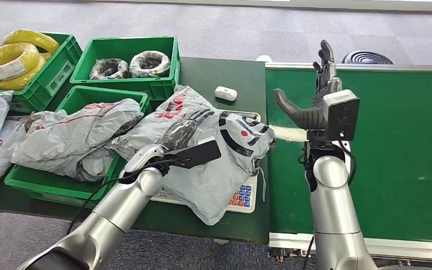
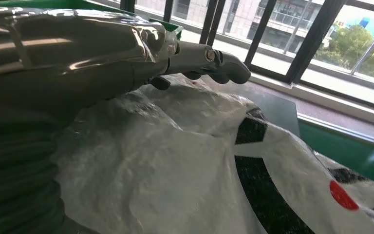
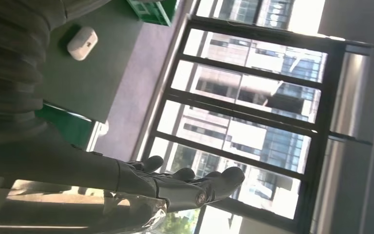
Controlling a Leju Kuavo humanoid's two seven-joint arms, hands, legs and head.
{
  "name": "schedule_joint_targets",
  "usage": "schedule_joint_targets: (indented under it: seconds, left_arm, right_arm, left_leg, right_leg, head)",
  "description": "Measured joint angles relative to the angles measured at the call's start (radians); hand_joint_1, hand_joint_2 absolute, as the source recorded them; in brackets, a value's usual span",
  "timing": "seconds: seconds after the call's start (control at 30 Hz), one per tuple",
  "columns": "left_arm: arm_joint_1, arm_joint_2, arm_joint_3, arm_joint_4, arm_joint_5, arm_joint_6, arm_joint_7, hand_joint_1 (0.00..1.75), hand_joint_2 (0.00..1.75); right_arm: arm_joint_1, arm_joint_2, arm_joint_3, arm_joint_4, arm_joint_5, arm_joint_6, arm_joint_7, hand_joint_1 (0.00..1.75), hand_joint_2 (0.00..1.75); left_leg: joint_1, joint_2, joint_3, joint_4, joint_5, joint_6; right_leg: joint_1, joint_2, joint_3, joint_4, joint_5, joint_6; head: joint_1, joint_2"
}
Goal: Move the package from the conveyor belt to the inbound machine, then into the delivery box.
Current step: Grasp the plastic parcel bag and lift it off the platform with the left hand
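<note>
2 silver tubular arms, dark grey hands: left hand (image 1: 183, 132), right hand (image 1: 315, 93), black wrist boxes, black cable

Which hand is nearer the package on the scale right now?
Left. The left hand rests on the package lying on the scale; the right hand is raised over the conveyor belt, apart from it.

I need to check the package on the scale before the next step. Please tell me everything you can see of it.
The package is a soft bag of crinkled white plastic with black curved markings and a red dot. It lies slumped and wrinkled on the scale, covering most of it, one corner hanging toward the table's front edge. The left hand rests on top, fingers stretched over it.
</note>
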Motion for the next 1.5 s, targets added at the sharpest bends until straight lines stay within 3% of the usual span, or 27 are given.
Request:
schedule_joint_targets:
  seconds: [0.07, 0.13, 0.2, 0.27, 0.57, 0.77, 1.13, 1.27, 1.4, 1.5]
  left_arm:
    - [-0.019, -0.026, -0.020, 0.054, -0.011, -0.002, -0.003, 0.00, 1.75]
    - [-0.038, -0.054, -0.041, 0.110, -0.026, -0.003, 0.001, 0.30, 1.75]
    - [-0.058, -0.083, -0.061, 0.165, -0.040, -0.004, 0.010, 1.03, 1.75]
    - [-0.075, -0.108, -0.080, 0.216, -0.050, -0.005, 0.016, 1.48, 1.75]
    - [-0.121, -0.148, -0.117, 0.344, -0.057, -0.005, 0.026, 1.56, 1.75]
    - [-0.138, -0.148, -0.124, 0.375, -0.051, 0.006, 0.031, 1.74, 1.75]
    - [-0.145, -0.125, -0.081, 0.349, 0.029, 0.101, -0.025, 1.75, 1.75]
    - [-0.130, -0.089, -0.017, 0.197, 0.159, 0.178, -0.067, 1.75, 1.75]
    - [-0.097, -0.040, 0.072, -0.079, 0.312, 0.240, -0.110, 1.75, 1.75]
    - [-0.078, -0.014, 0.124, -0.291, 0.365, 0.346, -0.171, 1.75, 1.75]
  right_arm:
    - [0.023, -0.001, -0.008, -0.053, -0.007, -0.007, -0.009, 0.00, 1.75]
    - [0.043, 0.000, -0.011, -0.095, -0.010, -0.011, -0.017, 0.00, 1.75]
    - [0.057, 0.002, -0.012, -0.125, -0.010, -0.013, -0.022, 0.00, 1.75]
    - [0.068, 0.005, -0.012, -0.148, -0.009, -0.013, -0.024, 0.00, 1.75]
    - [0.095, 0.016, -0.004, -0.213, 0.000, -0.008, -0.042, 0.00, 1.75]
    - [0.096, 0.025, 0.009, -0.236, 0.011, -0.006, -0.040, 0.00, 1.75]
    - [0.094, 0.028, 0.011, -0.239, 0.017, -0.002, -0.033, 0.00, 1.75]
    - [0.096, 0.026, 0.010, -0.239, 0.014, -0.009, -0.035, 0.00, 1.75]
    - [0.114, 0.015, 0.007, -0.239, 0.000, -0.028, -0.053, 0.00, 1.75]
    - [0.128, 0.007, 0.005, -0.239, -0.002, -0.043, -0.066, 0.00, 1.75]
  left_leg:
    - [0.000, 0.000, 0.000, 0.000, 0.000, 0.000]
    - [0.000, 0.000, 0.000, 0.000, 0.000, 0.000]
    - [0.000, 0.000, 0.000, 0.000, 0.000, 0.000]
    - [0.000, 0.000, 0.000, 0.000, 0.000, 0.000]
    - [0.000, 0.000, 0.000, 0.000, 0.000, 0.000]
    - [0.000, 0.000, 0.000, 0.000, 0.000, 0.000]
    - [0.000, 0.000, 0.000, 0.000, 0.000, 0.000]
    - [0.000, 0.000, 0.000, 0.000, 0.000, 0.000]
    - [0.000, 0.001, -0.001, 0.000, 0.000, 0.000]
    - [0.000, 0.001, -0.001, -0.001, 0.000, 0.000]
  right_leg:
    - [0.000, 0.000, 0.000, 0.000, 0.000, 0.000]
    - [0.000, 0.000, 0.000, 0.000, 0.000, 0.000]
    - [0.000, 0.000, 0.000, 0.000, 0.000, 0.000]
    - [0.000, 0.000, 0.000, 0.000, 0.000, 0.000]
    - [0.000, 0.000, 0.001, 0.000, 0.000, 0.000]
    - [0.000, 0.000, 0.001, 0.000, 0.000, 0.000]
    - [0.000, 0.000, 0.001, 0.000, 0.000, 0.000]
    - [0.000, 0.000, 0.000, 0.000, 0.000, 0.000]
    - [0.001, 0.001, 0.000, 0.000, 0.000, 0.000]
    - [0.001, 0.001, -0.001, 0.001, 0.000, 0.000]
  head:
    - [0.000, 0.000]
    - [0.000, 0.000]
    - [0.000, 0.000]
    - [0.000, 0.000]
    - [0.000, 0.000]
    - [0.000, 0.000]
    - [0.000, 0.000]
    - [0.000, 0.000]
    - [0.000, 0.000]
    - [0.000, 0.000]
